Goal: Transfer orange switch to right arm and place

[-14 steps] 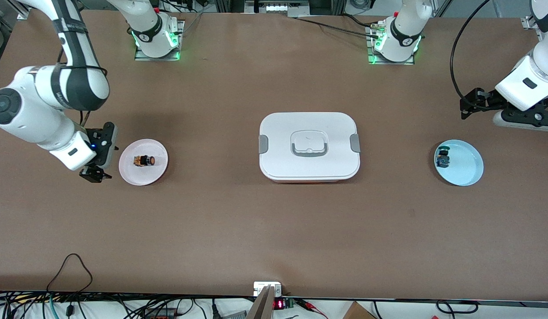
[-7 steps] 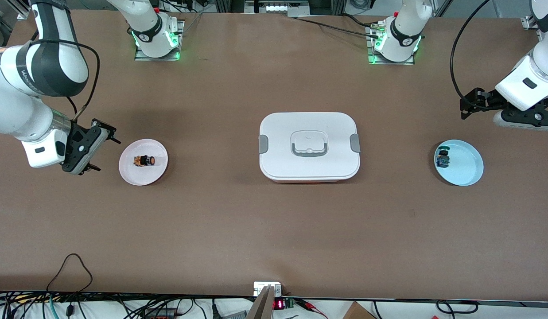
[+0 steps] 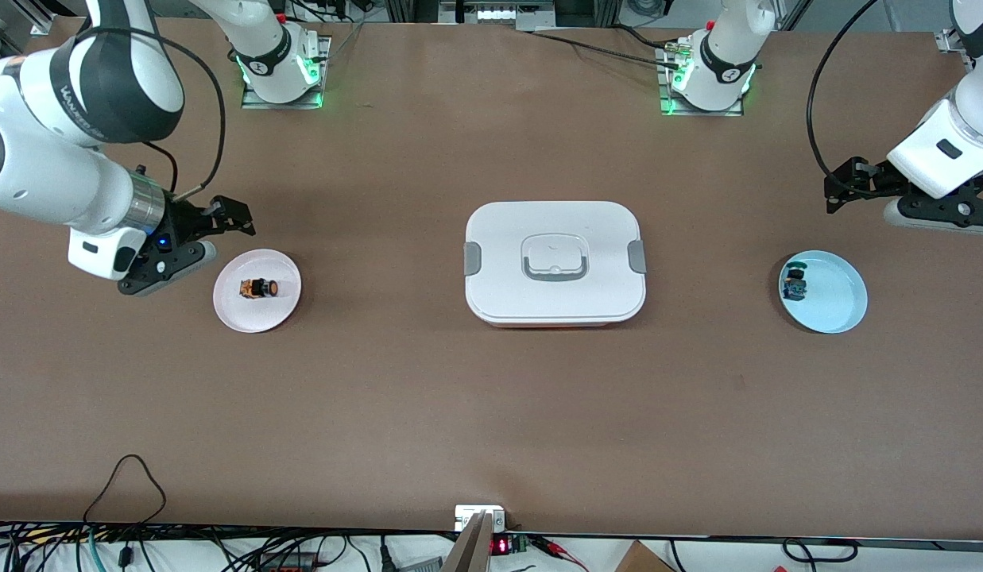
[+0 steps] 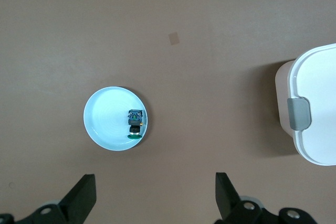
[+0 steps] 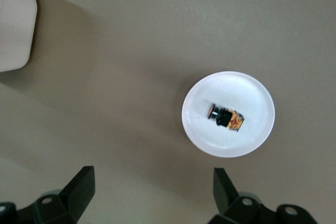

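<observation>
Your right gripper (image 3: 213, 230) has swung round beside the pink plate (image 3: 257, 316): from the plate's edge toward the right arm's end of the tabletop, up past the plate's rim nearest the robot bases. Right forearm shifted with it.

1. The white box (image 3: 555, 264) sits mid-table between the pink plate (image 3: 257, 314) and the blue plate (image 3: 837, 318), well apart from both.
2. Bare table (image 3: 491, 413) surrounds each plate.

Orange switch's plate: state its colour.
Pale pink plate under the orange switch; the front view shows it best.
</observation>
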{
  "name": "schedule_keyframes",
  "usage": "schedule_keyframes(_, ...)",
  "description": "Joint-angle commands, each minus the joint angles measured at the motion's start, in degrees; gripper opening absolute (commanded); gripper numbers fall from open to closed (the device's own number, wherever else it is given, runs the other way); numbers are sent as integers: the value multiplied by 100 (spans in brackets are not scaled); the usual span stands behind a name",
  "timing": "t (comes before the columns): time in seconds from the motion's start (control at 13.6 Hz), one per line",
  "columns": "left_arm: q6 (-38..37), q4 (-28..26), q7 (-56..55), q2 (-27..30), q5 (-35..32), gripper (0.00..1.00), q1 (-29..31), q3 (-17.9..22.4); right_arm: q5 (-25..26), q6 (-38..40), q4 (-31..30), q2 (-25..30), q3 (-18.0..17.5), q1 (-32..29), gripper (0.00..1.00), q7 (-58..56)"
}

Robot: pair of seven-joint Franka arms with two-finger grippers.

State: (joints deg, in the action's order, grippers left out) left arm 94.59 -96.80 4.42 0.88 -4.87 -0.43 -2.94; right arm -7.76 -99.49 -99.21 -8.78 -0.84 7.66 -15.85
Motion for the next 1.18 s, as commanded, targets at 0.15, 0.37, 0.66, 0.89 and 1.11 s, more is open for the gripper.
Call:
schedule_keyframes(0.15, -169, 206, -12, -79, 109, 100, -36, 4, 416, 413, 454, 227, 381, -10, 100, 171)
schedule_keyframes(0.37, -178, 206, -11, -88, 109, 100, -54, -31, 442, 282, 534, 227, 715, -37, 100, 310)
schedule_keyframes(0.66, -143, 223, -20, -324, 118, 100, -54, -146, 776, 665, 937, 210, 936, -89, 100, 1030)
schedule_keyframes(0.89, -178, 680, 15, -615, 118, 100, -10, -146, 785, 913, 1157, 192, 937, -160, 100, 1295)
schedule_keyframes(1.11, -143, 742, 32, -642, 118, 100, 7, -146, 802, 1125, 1193, 227, 902, -81, 100, 1400)
